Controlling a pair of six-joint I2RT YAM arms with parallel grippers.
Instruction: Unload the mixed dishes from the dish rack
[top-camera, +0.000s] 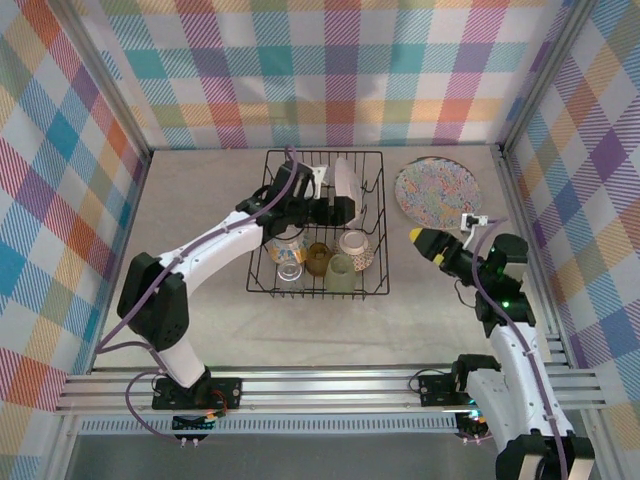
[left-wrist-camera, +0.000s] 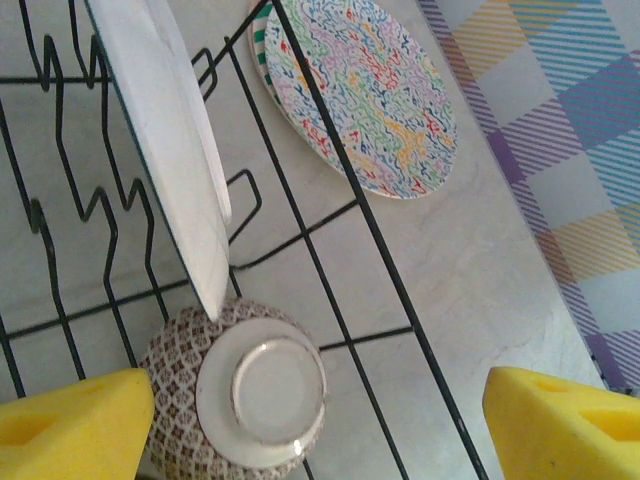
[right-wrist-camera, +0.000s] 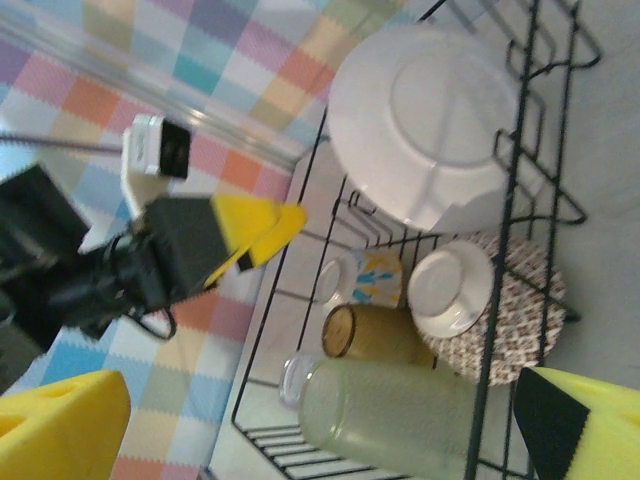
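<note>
The left gripper (left-wrist-camera: 318, 405) is spread wide and nothing is held in it. Its yellow fingers (left-wrist-camera: 75, 425) are set to either side of a small patterned bowl (left-wrist-camera: 250, 400), which lies upside down in the dish rack (left-wrist-camera: 340, 200). A white plate (left-wrist-camera: 170, 150) is stood upright between the dividers, its lower edge just beside the bowl and perhaps touching it. A clear cup (right-wrist-camera: 365, 280), an amber cup (right-wrist-camera: 372, 335) and a pale-green cup (right-wrist-camera: 390, 410) are grouped at the rack's near end. The right gripper (right-wrist-camera: 322, 400) is likewise open and empty, off to the rack's right. A colourful plate (left-wrist-camera: 360, 90) is laid over a green-striped one on the table (left-wrist-camera: 480, 280) outside the rack. The bowl is judged light, stiff, glazed, slippery and breakable. A hold across its raised foot or its rim is advised, and care is called for near the neighbouring plate.
</note>
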